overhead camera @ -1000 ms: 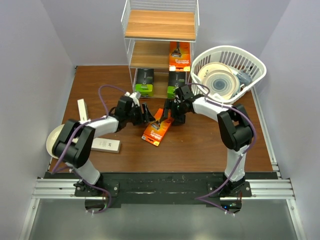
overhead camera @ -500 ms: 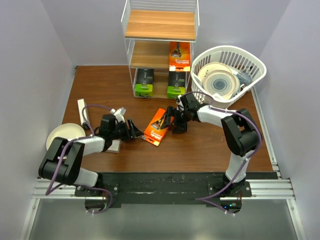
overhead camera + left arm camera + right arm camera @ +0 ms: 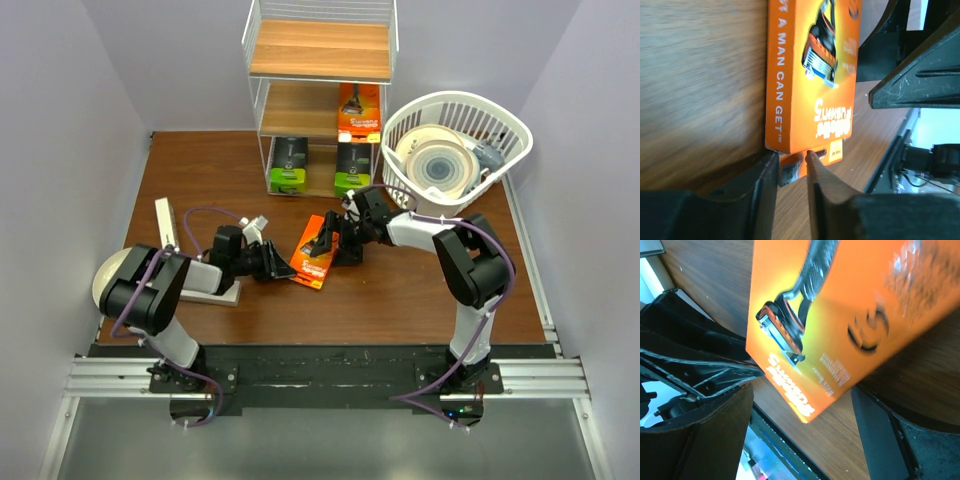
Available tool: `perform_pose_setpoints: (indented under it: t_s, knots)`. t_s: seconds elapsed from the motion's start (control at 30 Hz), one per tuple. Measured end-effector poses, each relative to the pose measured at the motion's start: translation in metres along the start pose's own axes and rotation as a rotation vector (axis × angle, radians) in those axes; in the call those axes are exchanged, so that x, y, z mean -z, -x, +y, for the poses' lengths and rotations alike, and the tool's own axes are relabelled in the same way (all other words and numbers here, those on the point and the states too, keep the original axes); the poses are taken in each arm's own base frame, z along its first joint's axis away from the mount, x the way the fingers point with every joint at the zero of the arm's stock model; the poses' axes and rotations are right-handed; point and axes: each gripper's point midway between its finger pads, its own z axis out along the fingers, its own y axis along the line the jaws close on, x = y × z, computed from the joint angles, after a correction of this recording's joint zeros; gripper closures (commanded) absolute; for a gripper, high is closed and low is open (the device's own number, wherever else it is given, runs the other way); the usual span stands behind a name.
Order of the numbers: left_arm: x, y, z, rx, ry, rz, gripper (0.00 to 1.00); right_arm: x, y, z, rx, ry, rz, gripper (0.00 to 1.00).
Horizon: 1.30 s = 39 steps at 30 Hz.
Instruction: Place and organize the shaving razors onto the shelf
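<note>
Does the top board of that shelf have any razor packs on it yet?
No, the top board shows only bare wood; an orange pack stands one tier lower.

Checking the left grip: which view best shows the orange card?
Left wrist: the orange card close, edge between the left gripper's closing fingers. Top external shows it small, from above; right wrist, only its blurred face.
</note>
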Motion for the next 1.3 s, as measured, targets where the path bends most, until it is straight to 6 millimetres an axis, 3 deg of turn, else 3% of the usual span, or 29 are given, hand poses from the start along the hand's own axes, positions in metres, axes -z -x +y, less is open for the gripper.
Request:
perform_pose_setpoints:
  t_s: [0.2,0.4,0.7,0.8,0.93,1.0,1.03,1.13,1.3]
  knots:
    - [-0.009,-0.003,-0.003,0.074,-0.019,0.037,1.0,0.001,0.001,-0.001,-0.014,-0.001,-0.008,0.13]
    - [-0.007,0.006,-0.029,0.129,-0.129,0.03,1.0,0.008,-0.002,-0.006,-0.03,-0.023,-0.02,0.13]
    - [-0.003,0.012,-0.056,0.145,-0.237,0.037,1.0,0.016,-0.007,-0.008,-0.071,0.012,-0.017,0.22]
    - [-0.002,0.013,-0.059,0.146,-0.25,0.04,1.0,0.018,-0.001,-0.002,-0.07,0.052,-0.025,0.3]
    - [0.0,0.018,-0.065,0.138,-0.266,0.022,1.0,0.023,0.009,0.003,-0.093,0.102,-0.04,0.52]
    - [0.0,0.021,-0.066,0.128,-0.267,0.006,0.96,0.027,0.017,0.006,-0.1,0.137,-0.053,0.6]
    - [0.0,0.023,-0.066,0.127,-0.264,-0.002,0.82,0.03,0.021,0.007,-0.1,0.152,-0.062,0.64]
    - [-0.001,0.024,-0.063,0.133,-0.251,-0.01,0.58,0.034,0.029,0.011,-0.088,0.188,-0.078,0.67]
    - [-0.002,0.018,-0.064,0.148,-0.247,0.012,0.41,0.036,0.035,0.019,-0.061,0.212,-0.094,0.69]
